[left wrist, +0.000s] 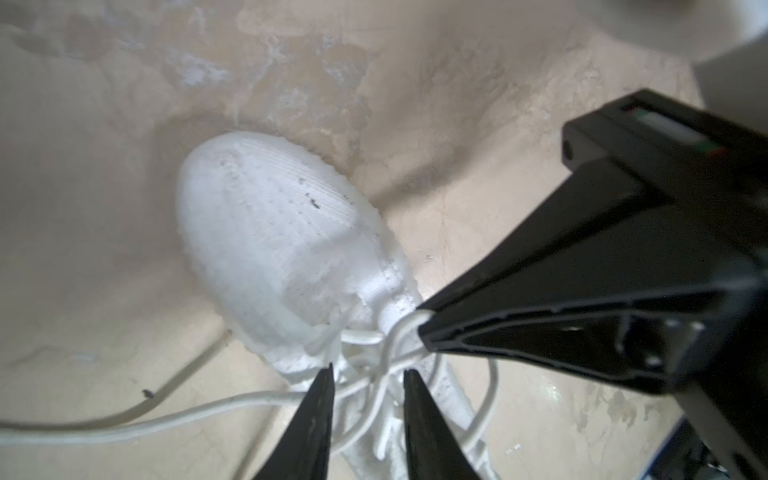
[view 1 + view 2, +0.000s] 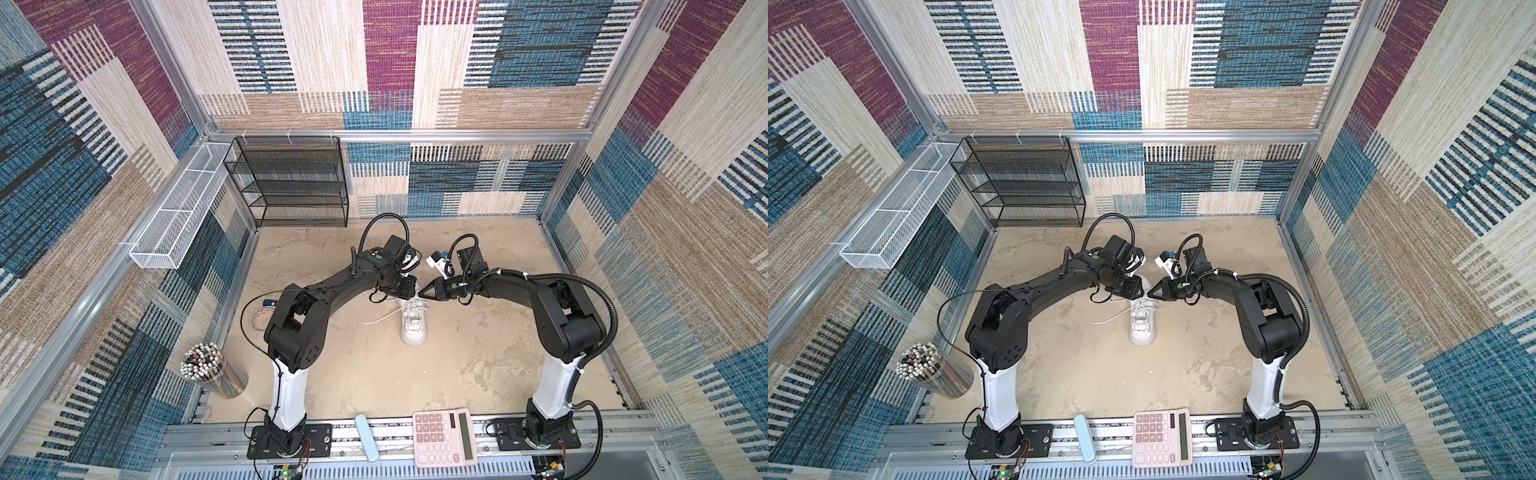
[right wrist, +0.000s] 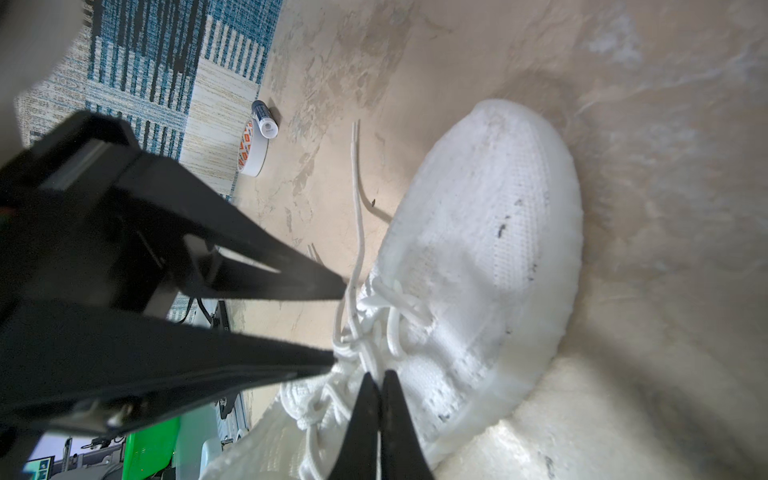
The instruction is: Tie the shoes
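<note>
Left wrist view: light shoe [image 1: 270, 232], limp laces [image 1: 232, 401]

In both top views the white shoe lies near the middle of the table [image 2: 365, 374]. Its toe points toward 6 o'clock and its heel toward 12 o'clock, under the two grippers. One free lace end runs out on the table toward 8 o'clock. The left gripper [image 1: 369, 370] comes from 9 o'clock; its jaws stand apart over the crossing of the laces and pinch nothing. The right gripper [image 1: 424, 329] comes from 3 o'clock; its jaws are closed, and a loop of lace seems pinched at the very tip.

I judge the shoe light, with a soft knit upper, so a strong pull on a lace can drag or turn it. The laces are thin and limp; they keep no shape and may slip out of smooth fingertips. It is better to take a lace close to the crossing, across the strand and deep enough between the jaws, not at the extreme tip.
</note>
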{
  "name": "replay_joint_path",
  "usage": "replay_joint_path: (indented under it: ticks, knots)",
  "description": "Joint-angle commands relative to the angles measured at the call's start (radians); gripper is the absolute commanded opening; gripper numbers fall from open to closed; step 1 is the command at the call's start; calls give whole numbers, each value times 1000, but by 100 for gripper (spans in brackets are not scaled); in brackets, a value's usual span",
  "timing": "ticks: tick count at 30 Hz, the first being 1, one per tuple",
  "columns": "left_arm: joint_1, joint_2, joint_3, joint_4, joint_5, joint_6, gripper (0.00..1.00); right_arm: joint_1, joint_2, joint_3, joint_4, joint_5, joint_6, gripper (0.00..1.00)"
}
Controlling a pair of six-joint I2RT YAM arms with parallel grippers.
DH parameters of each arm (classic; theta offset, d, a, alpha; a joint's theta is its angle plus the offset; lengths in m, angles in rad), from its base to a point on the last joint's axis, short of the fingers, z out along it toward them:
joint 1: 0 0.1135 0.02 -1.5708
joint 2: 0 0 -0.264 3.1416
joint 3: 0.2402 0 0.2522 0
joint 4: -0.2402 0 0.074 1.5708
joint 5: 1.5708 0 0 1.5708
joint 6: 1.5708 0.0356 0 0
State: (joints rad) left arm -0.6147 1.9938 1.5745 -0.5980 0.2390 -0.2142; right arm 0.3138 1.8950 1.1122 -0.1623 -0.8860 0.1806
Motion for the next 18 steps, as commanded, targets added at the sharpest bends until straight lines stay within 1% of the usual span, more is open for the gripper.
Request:
replay_joint_path:
  ticks: [1, 4, 6, 11, 18]
  knots:
    - [12, -6, 1, -9, -25, -32, 31, 1, -2, 2, -3, 15, -10, 0]
    - [22, 1, 1, -20, -26, -49, 27, 0, 1, 6, -5, 16, -11, 0]
    - [26, 7, 1, -29, -23, -57, 26, -1, 0, 7, -6, 15, -12, 0]
    - [28, 17, -11, -39, -14, -76, 27, -1, -2, 12, -10, 11, -12, 0]
    - [31, 2, -60, 4, 6, -103, 30, 0, -2, 15, -13, 8, -12, 0]
